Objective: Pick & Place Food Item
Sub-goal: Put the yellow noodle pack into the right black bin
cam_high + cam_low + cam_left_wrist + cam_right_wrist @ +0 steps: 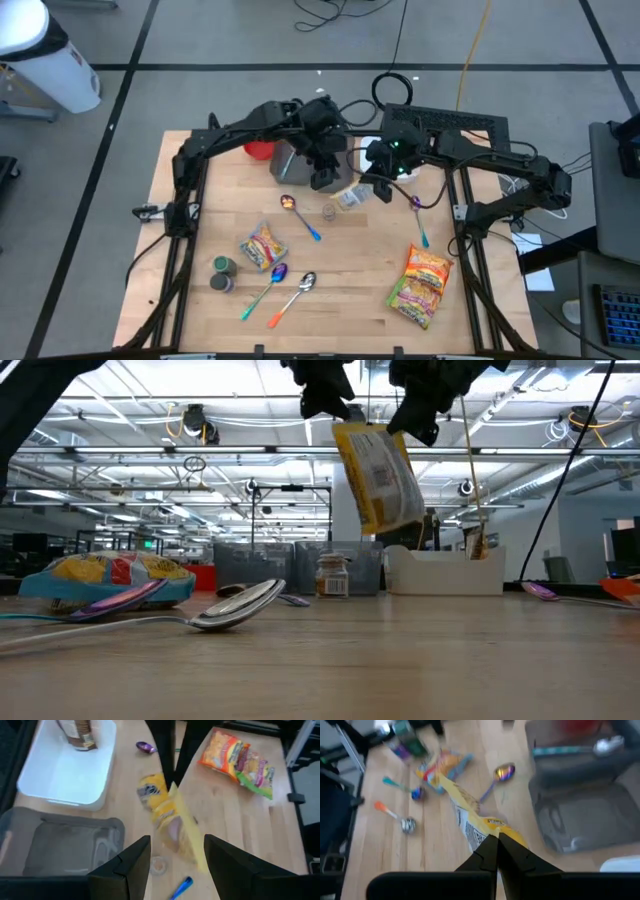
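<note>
While aloft — packet (pixel 378 478), seemingly right-tool-pinched (pixel 497 851)

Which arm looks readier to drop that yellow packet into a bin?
The right. Its gripper is shut on the yellow packet, lifted near the white bin; the left gripper is open, holding nothing.

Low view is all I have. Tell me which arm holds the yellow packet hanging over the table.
Observer: The right end effector is shut on the yellow packet, pinching one edge.
Operator: Report the left arm.
Observer: The left end effector is open. It is close to the packet, with its fingers apart and not gripping it.
Operator: Say what is under the packet.
Observer: From above, the packet hangs over bare wood, right beside a small jar.
</note>
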Controlling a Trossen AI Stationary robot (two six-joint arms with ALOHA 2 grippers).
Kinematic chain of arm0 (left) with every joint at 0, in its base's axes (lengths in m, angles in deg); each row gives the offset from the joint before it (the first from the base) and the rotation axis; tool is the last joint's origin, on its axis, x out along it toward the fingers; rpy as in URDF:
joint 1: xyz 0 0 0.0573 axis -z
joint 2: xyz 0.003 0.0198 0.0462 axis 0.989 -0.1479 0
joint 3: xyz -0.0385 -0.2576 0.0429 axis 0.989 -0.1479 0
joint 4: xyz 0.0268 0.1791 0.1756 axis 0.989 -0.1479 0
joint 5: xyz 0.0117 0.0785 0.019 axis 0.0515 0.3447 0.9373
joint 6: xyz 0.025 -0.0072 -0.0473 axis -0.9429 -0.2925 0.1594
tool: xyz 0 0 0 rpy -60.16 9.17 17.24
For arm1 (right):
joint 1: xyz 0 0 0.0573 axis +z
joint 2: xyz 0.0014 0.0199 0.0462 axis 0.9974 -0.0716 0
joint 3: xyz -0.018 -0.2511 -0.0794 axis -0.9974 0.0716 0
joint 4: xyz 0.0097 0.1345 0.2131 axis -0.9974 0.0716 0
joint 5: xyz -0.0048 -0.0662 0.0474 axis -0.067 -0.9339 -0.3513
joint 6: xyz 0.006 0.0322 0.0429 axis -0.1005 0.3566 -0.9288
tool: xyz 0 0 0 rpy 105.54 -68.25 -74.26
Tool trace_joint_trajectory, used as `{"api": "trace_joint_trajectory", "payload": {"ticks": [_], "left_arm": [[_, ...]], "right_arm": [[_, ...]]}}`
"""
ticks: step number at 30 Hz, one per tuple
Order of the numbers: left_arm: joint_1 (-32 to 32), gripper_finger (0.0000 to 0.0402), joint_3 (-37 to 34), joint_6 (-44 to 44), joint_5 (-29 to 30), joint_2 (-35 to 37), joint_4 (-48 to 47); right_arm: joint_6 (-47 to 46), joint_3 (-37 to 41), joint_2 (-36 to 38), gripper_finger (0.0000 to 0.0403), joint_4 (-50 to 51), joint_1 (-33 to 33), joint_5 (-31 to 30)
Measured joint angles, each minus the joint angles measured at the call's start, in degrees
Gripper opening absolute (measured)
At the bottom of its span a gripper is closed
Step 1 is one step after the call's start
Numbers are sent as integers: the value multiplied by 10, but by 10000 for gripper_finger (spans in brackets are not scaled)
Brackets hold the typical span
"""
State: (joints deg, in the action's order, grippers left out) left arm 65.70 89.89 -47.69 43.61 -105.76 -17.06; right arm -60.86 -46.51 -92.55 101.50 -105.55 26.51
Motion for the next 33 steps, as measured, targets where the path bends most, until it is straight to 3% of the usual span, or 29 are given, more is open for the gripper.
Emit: {"api": "trace_joint_trajectory", "payload": {"ticks": [9,33], "left_arm": [[6,191,1,20,-18,-1,15],[-4,191,0,43,27,-1,3]], "right_arm": [[-25,0,5,0,-63,0,2],[-62,0,5,0,-149,2,2]]}}
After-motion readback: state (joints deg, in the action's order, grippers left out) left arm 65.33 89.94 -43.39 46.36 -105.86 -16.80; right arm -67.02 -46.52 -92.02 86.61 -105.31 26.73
